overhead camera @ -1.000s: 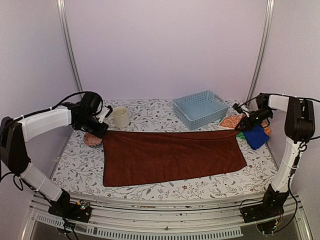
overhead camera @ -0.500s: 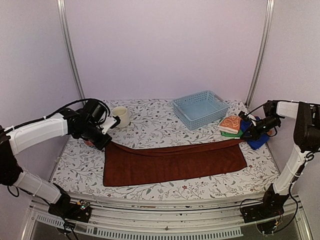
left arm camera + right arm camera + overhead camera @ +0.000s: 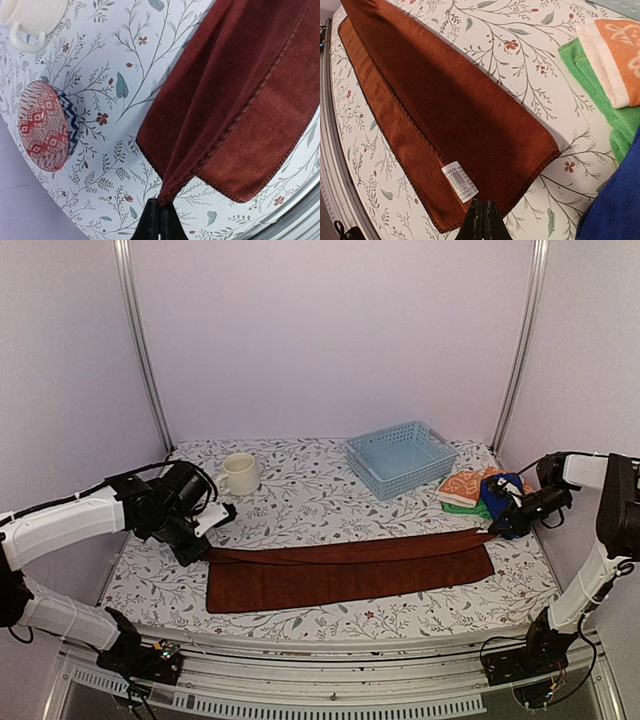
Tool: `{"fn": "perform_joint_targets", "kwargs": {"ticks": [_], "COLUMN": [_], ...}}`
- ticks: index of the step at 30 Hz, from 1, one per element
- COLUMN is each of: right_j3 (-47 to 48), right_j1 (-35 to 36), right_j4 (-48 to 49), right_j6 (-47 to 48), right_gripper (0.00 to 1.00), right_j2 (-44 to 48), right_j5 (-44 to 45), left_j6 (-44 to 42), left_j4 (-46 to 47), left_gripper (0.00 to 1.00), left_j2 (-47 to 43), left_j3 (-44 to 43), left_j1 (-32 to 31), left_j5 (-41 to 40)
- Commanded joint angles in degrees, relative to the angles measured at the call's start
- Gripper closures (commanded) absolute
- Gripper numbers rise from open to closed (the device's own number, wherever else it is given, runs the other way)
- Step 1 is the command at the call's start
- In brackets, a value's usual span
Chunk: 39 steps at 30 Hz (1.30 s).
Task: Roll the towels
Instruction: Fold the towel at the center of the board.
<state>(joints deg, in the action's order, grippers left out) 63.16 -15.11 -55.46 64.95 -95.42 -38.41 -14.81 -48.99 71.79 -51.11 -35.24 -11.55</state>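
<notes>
The rust-brown towel lies as a long strip across the table's near half, its far edge lifted and carried over its near part. My left gripper is shut on its left corner, seen bunched at the tips in the left wrist view. My right gripper is shut on the right end, next to a white label. An orange patterned towel, a green one and a royal-blue one lie piled at the right, just beyond my right gripper.
A pale blue lattice basket stands at the back right. A cream mug stands at the back left. A red patterned dish lies on the flowered tablecloth beside my left gripper. The table's metal front rail runs along the near edge.
Both grippers have moved toward the near edge, drawing the brown towel's far edge with them. The towel has gone from a wide flat sheet to a narrow folded strip.
</notes>
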Motion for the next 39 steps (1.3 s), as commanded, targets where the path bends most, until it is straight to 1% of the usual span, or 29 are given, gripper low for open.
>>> {"fn": "perform_joint_targets", "kwargs": {"ticks": [1,3,9,15,20,24,28,34,39], "right_j3": [-1.6,-2.4,-4.8,-7.4,-9.3,-10.1,-10.8,-11.2,-11.3], "right_j1": [-0.2,-0.2,-0.3,-0.2,-0.2,-0.2,-0.3,-0.2,-0.3], "right_j4": [-2.4,-2.8,-3.2,-2.8,-2.7,-2.4,-1.9,-1.9,-1.9], "right_j6": [2.9,4.0,6.1,7.9,10.0,10.5,10.8,11.4,11.8], "right_gripper": [0.97,0.97,0.97,0.97,0.97,0.97,0.97,0.97,0.96], "right_j2": [2.2,3.0,4.4,4.6,3.9,3.4,3.2,2.6,2.4], "right_j5": [-1.9,-1.9,-0.4,2.4,4.1,4.9,5.9,6.4,7.0], "left_j6": [-3.8,-3.9,-4.4,-6.0,-6.6,-7.1,-7.7,-8.5,-9.4], "left_j4": [-6.1,-6.7,-6.1,-6.3,-5.8,-5.7,-5.8,-5.7,-5.5], "left_gripper": [1.00,1.00,1.00,1.00,1.00,1.00,1.00,1.00,0.99], "left_j2": [-3.4,-4.2,-6.1,-6.3,-5.1,-4.4,-5.6,-7.8,-7.2], "left_j3": [3.1,3.5,5.0,7.9,8.5,9.6,11.2,12.3,12.1], "left_j1": [-1.1,-1.2,-2.6,-4.0,-5.5,-6.4,-6.8,-7.5,-9.3], "left_j5": [-0.6,-1.5,2.0,-0.9,-0.9,-1.4,-1.9,-0.2,0.6]}}
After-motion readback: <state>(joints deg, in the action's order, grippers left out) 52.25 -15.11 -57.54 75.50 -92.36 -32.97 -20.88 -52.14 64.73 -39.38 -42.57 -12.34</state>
